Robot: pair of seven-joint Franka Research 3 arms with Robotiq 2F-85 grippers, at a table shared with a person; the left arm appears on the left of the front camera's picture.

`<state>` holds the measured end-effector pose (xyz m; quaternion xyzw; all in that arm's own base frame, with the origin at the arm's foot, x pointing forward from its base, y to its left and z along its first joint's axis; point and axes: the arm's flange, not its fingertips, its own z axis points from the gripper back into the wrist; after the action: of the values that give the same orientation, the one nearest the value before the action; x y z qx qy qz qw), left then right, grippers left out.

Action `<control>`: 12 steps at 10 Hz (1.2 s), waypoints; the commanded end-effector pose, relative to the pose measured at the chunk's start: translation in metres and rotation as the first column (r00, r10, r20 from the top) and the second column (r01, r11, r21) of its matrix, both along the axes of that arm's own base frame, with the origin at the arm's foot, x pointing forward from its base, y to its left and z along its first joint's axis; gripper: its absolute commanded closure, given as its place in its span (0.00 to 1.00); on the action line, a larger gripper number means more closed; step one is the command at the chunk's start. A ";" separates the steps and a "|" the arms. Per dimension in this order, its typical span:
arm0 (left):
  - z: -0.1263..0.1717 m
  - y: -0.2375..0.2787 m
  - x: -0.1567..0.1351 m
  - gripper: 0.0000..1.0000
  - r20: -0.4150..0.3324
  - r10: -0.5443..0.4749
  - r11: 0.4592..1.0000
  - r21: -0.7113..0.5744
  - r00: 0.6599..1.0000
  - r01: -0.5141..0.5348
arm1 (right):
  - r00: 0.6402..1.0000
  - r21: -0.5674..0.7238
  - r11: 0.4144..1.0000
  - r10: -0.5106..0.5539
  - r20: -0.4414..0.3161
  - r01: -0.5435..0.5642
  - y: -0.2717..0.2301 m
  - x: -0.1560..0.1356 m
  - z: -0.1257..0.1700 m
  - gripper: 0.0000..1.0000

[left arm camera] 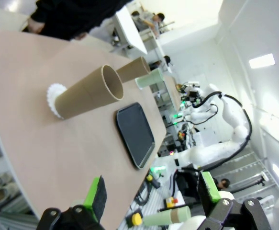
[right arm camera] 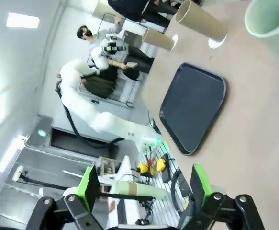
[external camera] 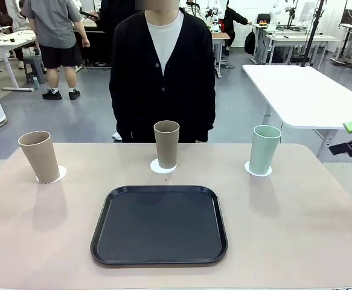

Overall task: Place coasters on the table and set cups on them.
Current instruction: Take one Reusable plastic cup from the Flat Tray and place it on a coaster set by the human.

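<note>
Three cups stand upright on the beige table, each on a white scalloped coaster. The left beige cup sits on its coaster, the middle brown cup on a coaster, and the mint cup on a coaster. My right gripper hangs off the table's right edge, open and empty; in its wrist view the right gripper has wide jaws, with the mint cup close by. My left gripper is open and empty, with the beige cup well ahead of it.
An empty black tray lies in the middle near the front edge. A person in a black cardigan stands at the far side behind the middle cup. A white table stands at the back right.
</note>
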<state>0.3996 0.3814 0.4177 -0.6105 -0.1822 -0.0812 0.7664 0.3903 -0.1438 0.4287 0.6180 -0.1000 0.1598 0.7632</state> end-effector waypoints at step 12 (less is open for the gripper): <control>0.002 -0.001 0.000 0.00 -0.005 0.003 1.000 0.009 1.000 -0.003 | 0.990 0.074 0.992 -0.097 -0.102 0.105 -0.046 -0.020 -0.040 0.00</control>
<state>0.3998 0.3812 0.4177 -0.6106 -0.1821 -0.0815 0.7664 0.3692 -0.1896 0.3900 0.6523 -0.0981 0.0875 0.7465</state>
